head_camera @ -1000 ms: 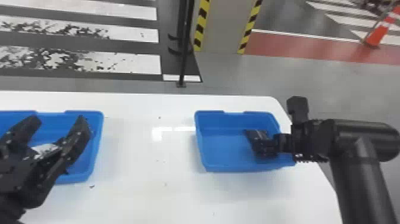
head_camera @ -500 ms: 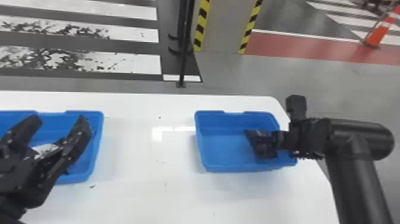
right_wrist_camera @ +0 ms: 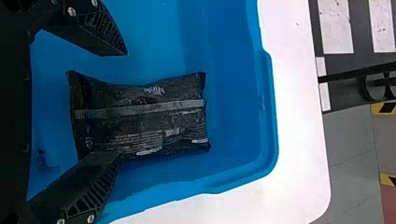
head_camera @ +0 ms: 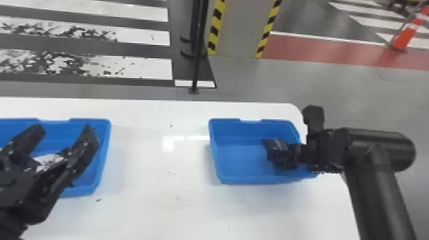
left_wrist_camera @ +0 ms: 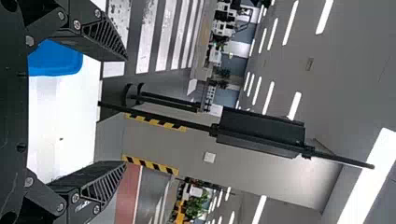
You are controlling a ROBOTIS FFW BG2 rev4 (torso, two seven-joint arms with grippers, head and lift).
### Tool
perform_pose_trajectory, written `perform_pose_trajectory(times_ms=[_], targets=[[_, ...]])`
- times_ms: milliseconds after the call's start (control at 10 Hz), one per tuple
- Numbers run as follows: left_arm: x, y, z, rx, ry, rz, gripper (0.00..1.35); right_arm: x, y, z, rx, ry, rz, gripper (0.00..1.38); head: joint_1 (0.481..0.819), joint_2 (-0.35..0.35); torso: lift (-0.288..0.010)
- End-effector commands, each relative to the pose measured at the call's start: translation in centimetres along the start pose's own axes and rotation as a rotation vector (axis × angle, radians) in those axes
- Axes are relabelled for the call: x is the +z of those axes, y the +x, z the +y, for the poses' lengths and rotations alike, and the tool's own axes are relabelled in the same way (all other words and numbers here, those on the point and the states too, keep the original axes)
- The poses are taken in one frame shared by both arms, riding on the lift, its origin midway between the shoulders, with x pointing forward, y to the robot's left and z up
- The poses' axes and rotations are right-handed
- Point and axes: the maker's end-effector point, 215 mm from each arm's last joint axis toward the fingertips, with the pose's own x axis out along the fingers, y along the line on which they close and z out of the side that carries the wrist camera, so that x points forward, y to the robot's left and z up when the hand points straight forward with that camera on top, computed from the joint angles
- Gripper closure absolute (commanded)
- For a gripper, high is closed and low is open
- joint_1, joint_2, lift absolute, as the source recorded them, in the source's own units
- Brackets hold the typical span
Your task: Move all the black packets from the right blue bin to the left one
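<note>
Right arm, right side of head view: black, smooth rounded tubes, faint sheen, blunt black stub near wrist. Left gripper, lower left of head view: black, angular, pale specks. Right gripper, right of centre: black too. Wrist views: tapered black fingers, slanted ribs, silvery screws, small pale marking beside one left finger.

The left bin runs off the head view's edge, its inside partly hidden by the left gripper.
</note>
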Motion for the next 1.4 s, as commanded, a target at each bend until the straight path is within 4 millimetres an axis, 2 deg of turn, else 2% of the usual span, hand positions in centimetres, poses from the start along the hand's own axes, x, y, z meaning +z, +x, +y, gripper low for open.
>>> perform_pose_trajectory(times_ms=[0,100,200,300,600,700,800,900,1100,1200,1300], targets=[[-0.1,0.0,0.0,-0.001,-0.002,0.002,0.27,0.6,0.5,-0.1,0.000,-0.001,-0.026,0.17,0.695,-0.237,-0.140],[-0.1,0.0,0.0,0.000,0.000,0.002,0.27,1.0,0.7,0.0,0.004,-0.003,-0.043,0.40,0.695,-0.238,-0.140],[-0.2,-0.1,0.1,0.000,-0.003,0.004,0.27,1.2,0.7,0.3,0.013,-0.002,-0.053,0.93,0.695,-0.238,-0.140],[-0.3,-0.1,0.1,0.000,-0.004,0.006,0.27,1.3,0.7,0.5,0.019,-0.001,-0.055,1.09,0.695,-0.235,-0.140],[-0.1,-0.1,0.1,0.001,-0.004,0.001,0.27,0.3,1.1,0.6,0.022,-0.004,-0.057,1.14,0.695,-0.231,-0.140],[-0.1,-0.1,0.1,-0.001,-0.008,0.000,0.27,0.3,1.2,1.9,0.064,0.004,-0.095,1.15,0.695,-0.230,-0.140],[0.1,-0.1,0.1,0.000,-0.010,-0.008,0.27,0.7,0.3,3.2,0.101,-0.004,-0.164,1.15,0.695,-0.222,-0.140],[0.3,-0.2,0.1,0.001,-0.012,-0.016,0.27,1.5,-1.2,5.2,0.148,-0.014,-0.253,1.15,0.695,-0.215,-0.140],[0.7,-0.2,0.2,0.004,-0.004,-0.030,0.26,4.8,-4.2,8.8,0.274,-0.013,-0.429,1.15,0.695,-0.172,-0.140],[0.8,-0.1,0.1,0.003,-0.006,-0.033,0.26,6.7,-6.7,11.0,0.362,-0.021,-0.533,1.15,0.695,-0.148,-0.140],[0.8,0.0,-0.1,-0.001,-0.010,-0.035,0.26,8.7,-9.1,14.2,0.484,-0.034,-0.634,1.15,0.695,-0.123,-0.140]])
